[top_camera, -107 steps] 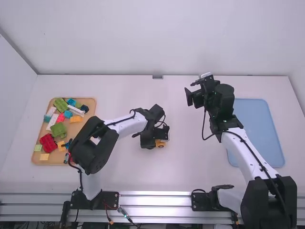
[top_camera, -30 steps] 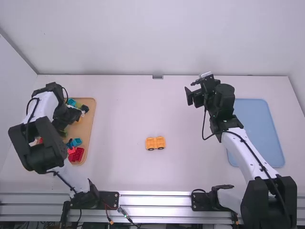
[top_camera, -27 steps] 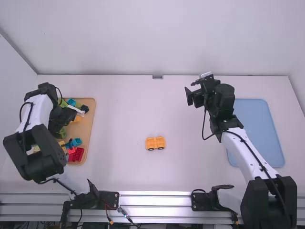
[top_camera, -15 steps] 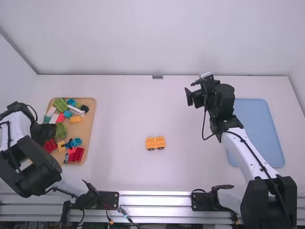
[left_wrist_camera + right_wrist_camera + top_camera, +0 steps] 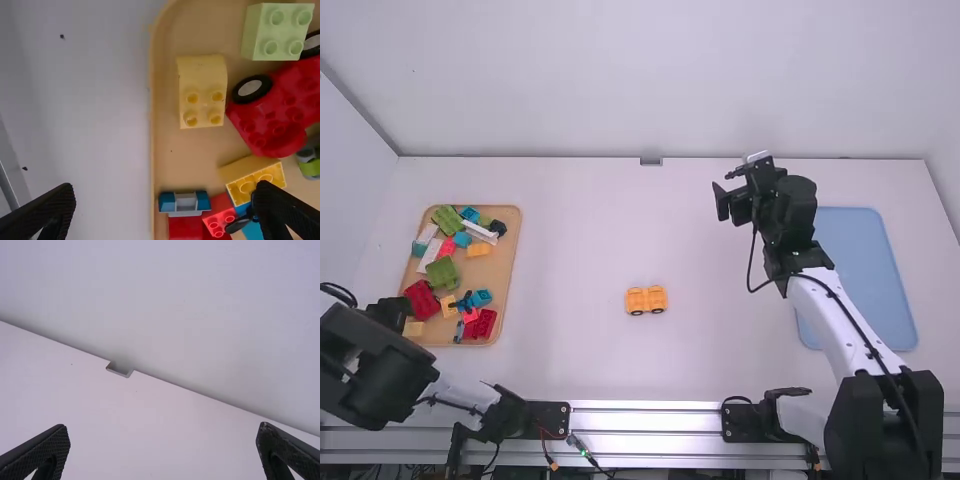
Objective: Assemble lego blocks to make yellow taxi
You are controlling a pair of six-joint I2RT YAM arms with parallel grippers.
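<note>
The left end effector (image 5: 165, 188) is spread wide with nothing between its fingers, above the near left corner of the tan tray (image 5: 153, 140). Of the loose pieces there, the pale yellow sloped brick (image 5: 202, 92) looks the likeliest next pick, perhaps for the cab. In the high view it sits at the near end of the tray, just to the right of the left end effector and a little toward the camera.

Its long axis runs along the tray's near rim. The opening of the left end effector lies across that axis, so the brick seems to need little wrist turn: a small shift to line up, then a descent and a squeeze on the long sides. The near-side finger would have to come down between brick and rim, where it could catch the rim; the far-side one should keep off the red wheeled chassis (image 5: 300, 85).

The orange-yellow car base (image 5: 646, 300) stands on the worktop (image 5: 580, 200), well apart from the tray, to its right, its length running left to right. The right end effector (image 5: 164, 429) is nearer to that base, beyond it and to its right, fingers apart and empty. The left one is nearer to the sloped brick, so it is the natural one to fetch it and carry it rightward.
</note>
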